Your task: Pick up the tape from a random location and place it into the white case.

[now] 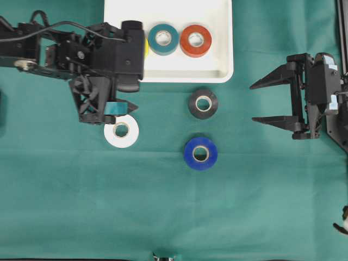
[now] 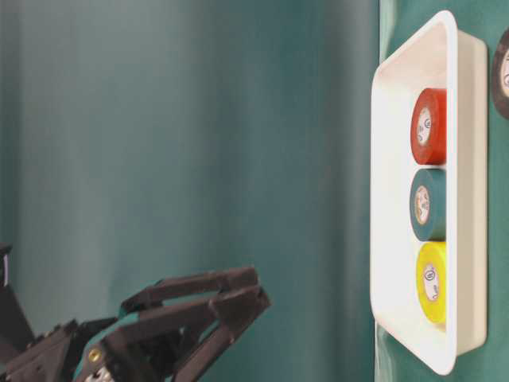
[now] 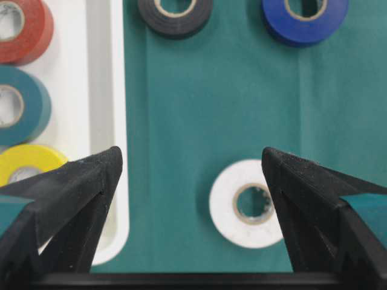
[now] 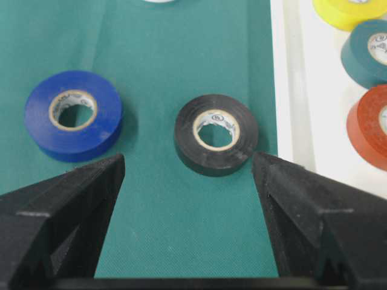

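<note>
The white case [image 1: 217,62] lies at the top middle and holds a red roll [image 1: 205,48], a teal roll [image 1: 173,44] and a yellow roll [image 1: 145,48] half hidden by my left arm. Loose on the cloth are a white tape [image 1: 130,136], a black tape [image 1: 212,109] and a blue tape [image 1: 211,159]. My left gripper [image 1: 136,93] hovers open just below the case's left corner, its lower finger over the white tape [image 3: 227,208]. My right gripper [image 1: 253,102] stands open and empty to the right, facing the black tape [image 4: 187,139] a short way off.
Green cloth [image 1: 244,206] covers the whole table. In the right wrist view the case rim [image 4: 296,90] runs just beyond the right finger, and the blue tape [image 4: 100,121] lies ahead of the left finger. The left arm's body [image 1: 81,51] stretches in from the left edge.
</note>
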### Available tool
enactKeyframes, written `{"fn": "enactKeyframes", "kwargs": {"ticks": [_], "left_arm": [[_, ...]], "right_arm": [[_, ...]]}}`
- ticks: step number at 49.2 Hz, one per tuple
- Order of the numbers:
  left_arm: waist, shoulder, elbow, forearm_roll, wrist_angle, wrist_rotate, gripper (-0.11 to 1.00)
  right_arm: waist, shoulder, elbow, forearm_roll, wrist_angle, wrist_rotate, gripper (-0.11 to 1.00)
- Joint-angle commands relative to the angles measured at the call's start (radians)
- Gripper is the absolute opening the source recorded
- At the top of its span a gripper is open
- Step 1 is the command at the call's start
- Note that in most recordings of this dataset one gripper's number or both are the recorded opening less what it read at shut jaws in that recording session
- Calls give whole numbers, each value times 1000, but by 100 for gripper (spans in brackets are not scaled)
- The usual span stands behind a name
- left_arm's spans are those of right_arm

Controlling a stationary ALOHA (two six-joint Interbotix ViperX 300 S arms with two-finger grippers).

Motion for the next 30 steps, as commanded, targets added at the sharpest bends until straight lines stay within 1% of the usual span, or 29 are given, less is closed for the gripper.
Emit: {"fn": "enactKeyframes", "kwargs": {"ticks": [1, 5, 18, 30], "left_arm": [[2, -58, 18, 0, -35, 2, 99], [2, -97, 58, 0, -94, 0, 99], [6, -265, 236, -2, -333, 0, 99], [5, -380, 362, -6, -451, -2, 99]], "right_arm": [[-2, -3, -28, -2, 3, 2, 82], [-2, -6, -29, -2, 11, 2, 82], [-2, -11, -31, -2, 15, 2, 82], [-2, -14, -31, -2, 18, 2, 82]]}}
